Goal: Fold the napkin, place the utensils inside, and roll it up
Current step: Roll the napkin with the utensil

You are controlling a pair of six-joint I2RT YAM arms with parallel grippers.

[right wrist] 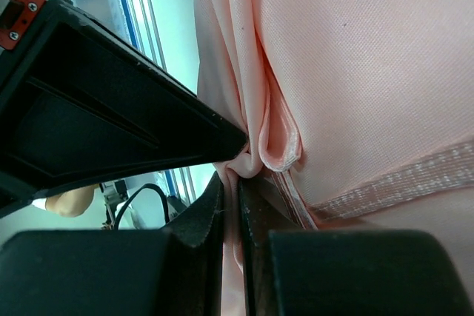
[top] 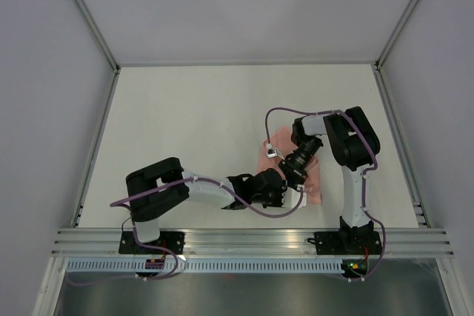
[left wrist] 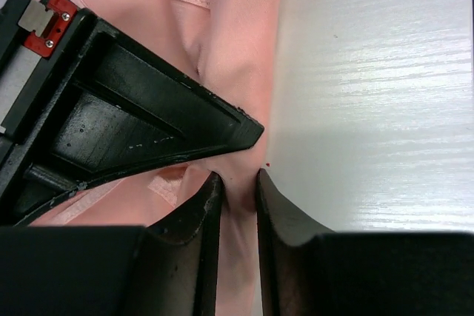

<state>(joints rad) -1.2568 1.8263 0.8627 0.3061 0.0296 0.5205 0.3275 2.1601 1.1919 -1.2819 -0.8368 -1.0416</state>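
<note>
1. Toward the worktop's (top: 185,116) near right corner: thin salmon-pink cloth napkin (top: 278,140), bunched, long axis running roughly near-to-far.
2. I read left gripper (left wrist: 238,180) nipping its near end, right gripper (right wrist: 231,180) nipping a fold farther along; both almost closed on cloth.

One napkin (top: 314,184), pink creased cloth. Two robot arms: left arm (top: 204,192), right arm (top: 354,183). One white surface (top: 185,123).

Napkin (top: 315,189) largely covered from above; cropped in both wrist views
</note>
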